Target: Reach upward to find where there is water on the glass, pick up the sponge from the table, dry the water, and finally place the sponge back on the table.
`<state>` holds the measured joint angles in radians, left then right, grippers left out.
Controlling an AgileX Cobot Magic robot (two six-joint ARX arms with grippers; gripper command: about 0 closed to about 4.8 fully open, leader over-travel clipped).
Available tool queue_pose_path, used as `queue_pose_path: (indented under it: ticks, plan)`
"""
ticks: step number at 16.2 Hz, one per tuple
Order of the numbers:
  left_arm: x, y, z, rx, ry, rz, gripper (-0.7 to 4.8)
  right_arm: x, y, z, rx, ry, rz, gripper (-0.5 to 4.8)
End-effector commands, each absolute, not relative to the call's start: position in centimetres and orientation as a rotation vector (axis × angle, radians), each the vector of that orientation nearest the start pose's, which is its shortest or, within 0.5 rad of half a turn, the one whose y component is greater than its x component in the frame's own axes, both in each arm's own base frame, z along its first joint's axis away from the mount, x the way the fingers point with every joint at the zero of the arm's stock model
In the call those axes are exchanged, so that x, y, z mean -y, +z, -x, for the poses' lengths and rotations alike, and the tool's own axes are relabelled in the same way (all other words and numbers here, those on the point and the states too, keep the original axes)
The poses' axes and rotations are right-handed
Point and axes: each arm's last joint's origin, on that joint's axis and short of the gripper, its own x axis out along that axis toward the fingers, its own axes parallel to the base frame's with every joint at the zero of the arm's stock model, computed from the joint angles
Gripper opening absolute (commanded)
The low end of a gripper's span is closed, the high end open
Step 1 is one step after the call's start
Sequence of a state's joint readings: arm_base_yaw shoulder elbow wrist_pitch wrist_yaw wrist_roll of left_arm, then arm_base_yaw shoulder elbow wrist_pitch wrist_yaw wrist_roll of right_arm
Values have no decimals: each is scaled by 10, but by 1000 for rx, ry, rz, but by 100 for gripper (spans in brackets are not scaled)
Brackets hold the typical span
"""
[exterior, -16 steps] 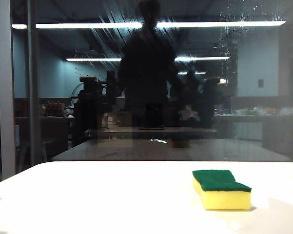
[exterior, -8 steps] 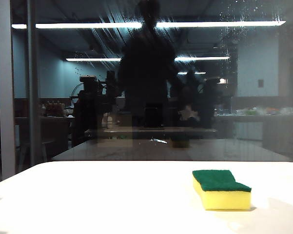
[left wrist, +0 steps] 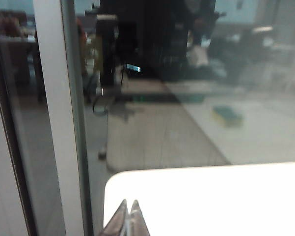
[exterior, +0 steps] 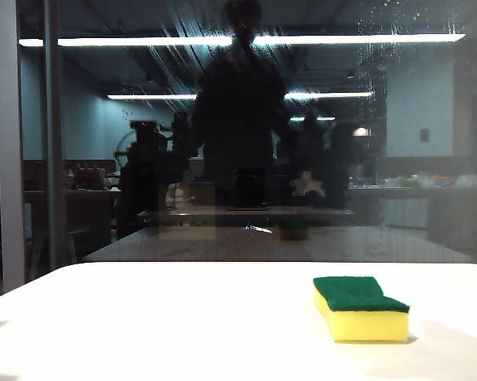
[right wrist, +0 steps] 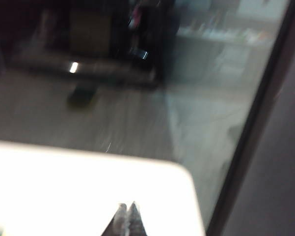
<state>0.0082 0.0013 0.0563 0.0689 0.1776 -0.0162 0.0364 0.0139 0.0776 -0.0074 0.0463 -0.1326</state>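
Two grippers low over the white table (exterior: pixel 143 317), left gripper (left wrist: pixel 128 209) and right gripper (right wrist: pixel 126 210) each with fingertips pressed together, empty, one sponge (exterior: pixel 359 308) lying flat on the table, one glass (exterior: pixel 301 159) beyond, water (exterior: pixel 182 63) streaked high across two light strips.

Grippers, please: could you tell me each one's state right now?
Left gripper: closed, empty, above the table corner.
Right gripper: closed, empty, above the table.

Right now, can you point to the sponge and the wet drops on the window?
sponge (exterior: pixel 357 295), exterior view, on its green top.
water (exterior: pixel 192 57), exterior view, on the slanted streaks under the light strip.
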Motion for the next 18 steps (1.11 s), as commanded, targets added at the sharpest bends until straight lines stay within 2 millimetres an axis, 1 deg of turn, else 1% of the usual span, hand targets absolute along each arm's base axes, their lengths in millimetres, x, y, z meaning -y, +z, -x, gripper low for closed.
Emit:
queue_pose_path:
  ticks: [1, 2, 3, 6, 8, 10, 11, 13, 14, 15, 16, 17, 18]
  plan:
    - [3, 213, -86, 193, -125, 1, -6, 1, 221, -82, 103, -119, 117, -5]
    - [3, 219, -84, 206, -114, 1, -6, 2, 228, -79, 114, -130, 115, -5]
    - [2, 232, -79, 229, -100, 1, -6, 2, 244, -73, 141, -133, 111, -5]
    - [2, 261, -65, 273, -91, -4, -6, 3, 274, -56, 191, -137, 106, -5]
    - [2, 286, -55, 298, -86, -4, -6, 4, 294, -45, 203, -160, 101, -5]
    - [2, 321, -49, 309, -87, -3, -6, 5, 322, -36, 165, -179, 100, -5]
    - [3, 343, -47, 310, -93, -2, -6, 5, 336, -33, 161, -176, 90, -5]
    - [4, 391, -49, 302, -134, 1, -6, 5, 378, -32, 183, -169, 32, -5]
    - [4, 408, -52, 296, -137, 25, -6, 5, 396, -32, 198, -168, 20, -5]
    - [4, 434, -57, 303, -148, 68, -6, 5, 424, -32, 232, -166, 16, -5]
    - [4, 452, -63, 313, -172, 89, -6, 4, 445, -33, 257, -166, 13, -5]
    - [5, 466, -68, 319, -191, 100, -6, 4, 462, -33, 273, -164, 11, -5]
    - [6, 488, -78, 331, -228, 98, -6, 3, 494, -38, 284, -135, 14, -5]
